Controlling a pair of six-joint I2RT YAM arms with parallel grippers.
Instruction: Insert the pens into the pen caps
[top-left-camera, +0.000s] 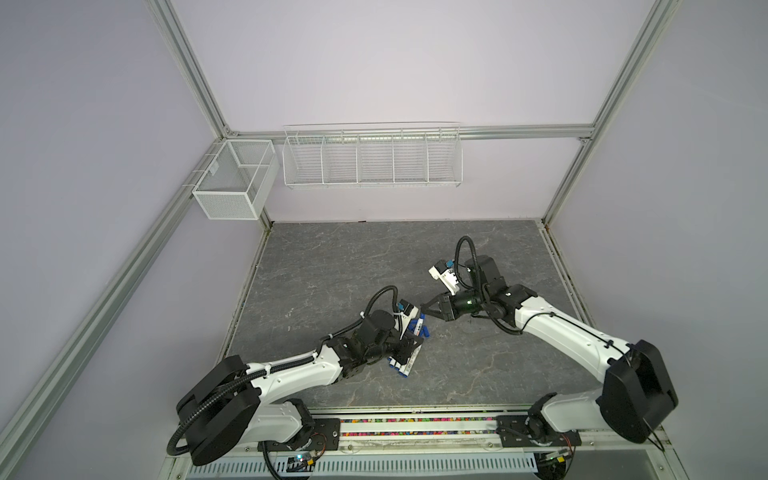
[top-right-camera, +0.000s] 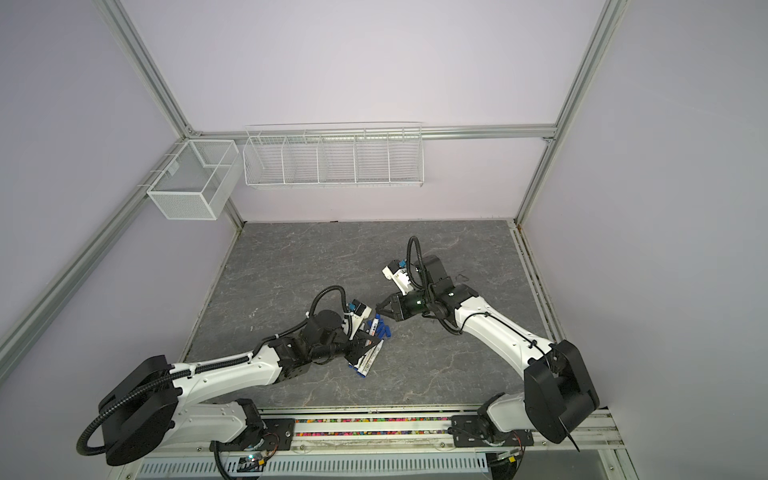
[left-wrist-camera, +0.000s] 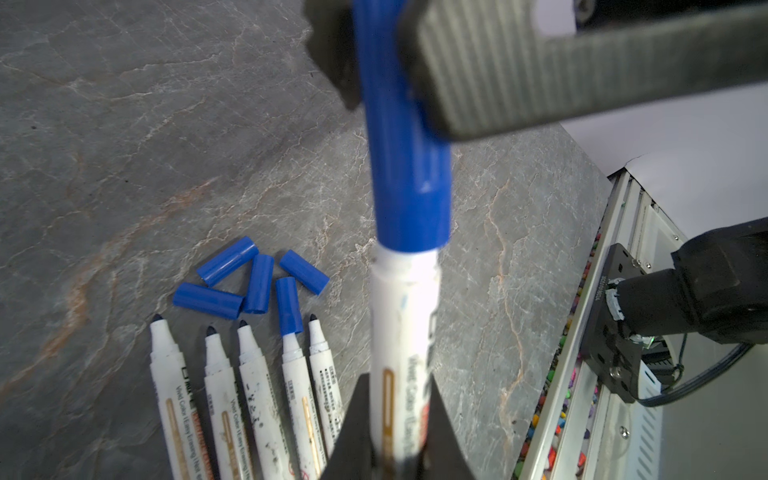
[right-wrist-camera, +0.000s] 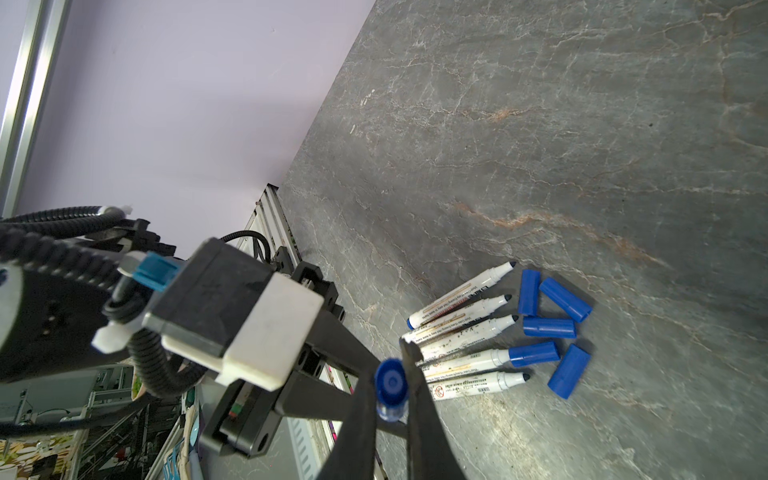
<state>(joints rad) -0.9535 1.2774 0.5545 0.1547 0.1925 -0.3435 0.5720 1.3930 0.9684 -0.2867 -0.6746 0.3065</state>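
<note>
Left wrist view: pen and cap meeting between two grips

Grey stone-patterned table (left-wrist-camera: 166, 124) is lying beneath both sets of jaws. Left gripper (left-wrist-camera: 397, 384) is clamping the barrel of a white pen (left-wrist-camera: 401, 316). The right gripper (left-wrist-camera: 399, 62) is pinching a blue cap (left-wrist-camera: 409, 178), which is sitting over that pen's tip. Five more pens (left-wrist-camera: 257, 386) are lying side by side just beside the left jaws. Five caps (left-wrist-camera: 259, 284) are lying past their tips, one covering a tip.

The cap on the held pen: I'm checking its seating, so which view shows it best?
Left wrist view: the cap shows lengthwise, rim meeting the held pen. The right wrist view shows only its end; both top views show it too small to judge.
</note>
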